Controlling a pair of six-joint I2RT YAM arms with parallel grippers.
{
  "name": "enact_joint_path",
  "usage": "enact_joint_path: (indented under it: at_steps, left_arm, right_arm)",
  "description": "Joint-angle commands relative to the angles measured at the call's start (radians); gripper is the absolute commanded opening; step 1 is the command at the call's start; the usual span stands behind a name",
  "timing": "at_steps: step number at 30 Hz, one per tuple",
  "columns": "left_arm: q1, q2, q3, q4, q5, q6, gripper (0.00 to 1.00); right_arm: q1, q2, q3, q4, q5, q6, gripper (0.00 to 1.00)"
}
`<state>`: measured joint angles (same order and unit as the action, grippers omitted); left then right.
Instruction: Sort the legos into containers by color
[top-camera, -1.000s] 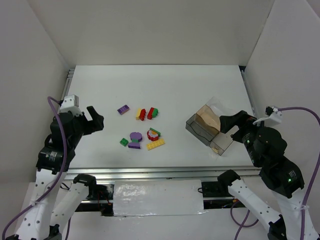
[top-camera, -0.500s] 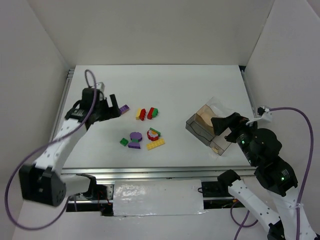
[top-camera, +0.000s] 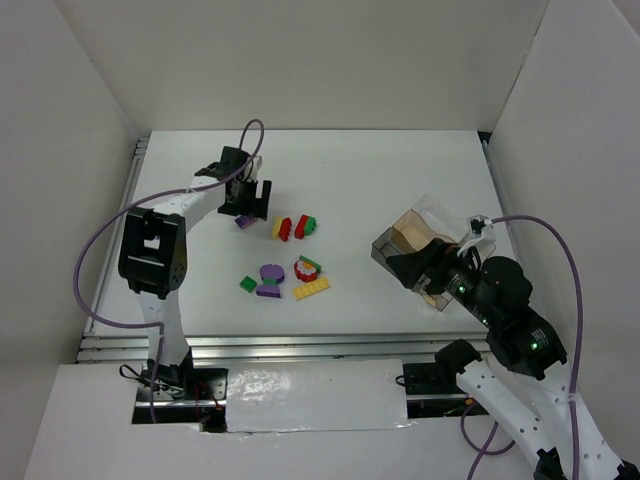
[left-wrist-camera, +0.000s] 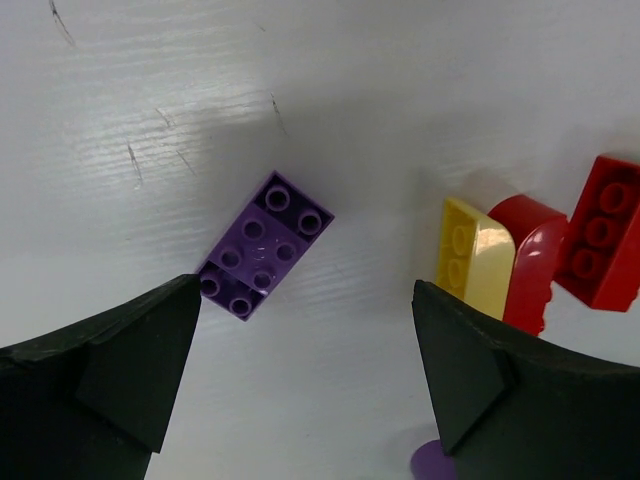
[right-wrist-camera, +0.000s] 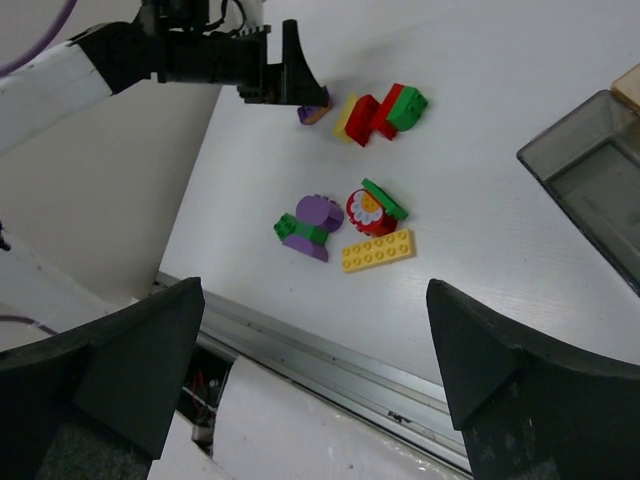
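Observation:
My left gripper (top-camera: 248, 205) is open, low over the far-left part of the table, just above a purple brick (left-wrist-camera: 262, 245) that lies flat between and ahead of its fingers. A yellow brick (left-wrist-camera: 472, 255) and red bricks (left-wrist-camera: 600, 245) lie right of it, with a green one (top-camera: 311, 223). Nearer lie a round purple piece (top-camera: 270, 272), a small green brick (top-camera: 247, 284), a red flower piece (top-camera: 307, 268) and a flat yellow plate (top-camera: 311, 288). My right gripper (top-camera: 412, 265) is open and empty, held above the smoky organizer box (top-camera: 400, 250).
The white table has walls on three sides. A metal rail (right-wrist-camera: 330, 350) runs along its near edge. The organizer box (right-wrist-camera: 590, 190) stands at the right, with a tan patch at its far side.
My left arm has swung from the table's left edge out to the purple brick. My right gripper has moved left and down over the box.

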<state>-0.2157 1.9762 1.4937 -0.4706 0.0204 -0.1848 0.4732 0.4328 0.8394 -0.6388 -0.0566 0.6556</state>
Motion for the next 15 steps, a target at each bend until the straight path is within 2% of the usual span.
enact_joint_path:
  at_steps: [1, 9, 13, 15]
  left_arm:
    - [0.001, -0.014, 0.025, 0.007, -0.016, 0.123, 0.99]
    - [0.021, 0.082, 0.033, 0.000, -0.016, 0.162, 0.98]
    - [0.036, 0.125, 0.033, -0.005, -0.016, 0.148, 0.93]
    - [0.036, 0.131, 0.025, 0.006, -0.016, 0.150, 0.79]
  right_arm:
    - [0.001, -0.022, -0.022, 0.114, -0.095, 0.001, 1.00]
    - [-0.001, 0.011, 0.010, 0.091, -0.129, -0.043, 0.99]
    - [0.001, 0.007, 0.007, 0.097, -0.132, -0.039, 1.00]
    - [-0.002, 0.007, 0.006, 0.102, -0.141, -0.034, 1.00]
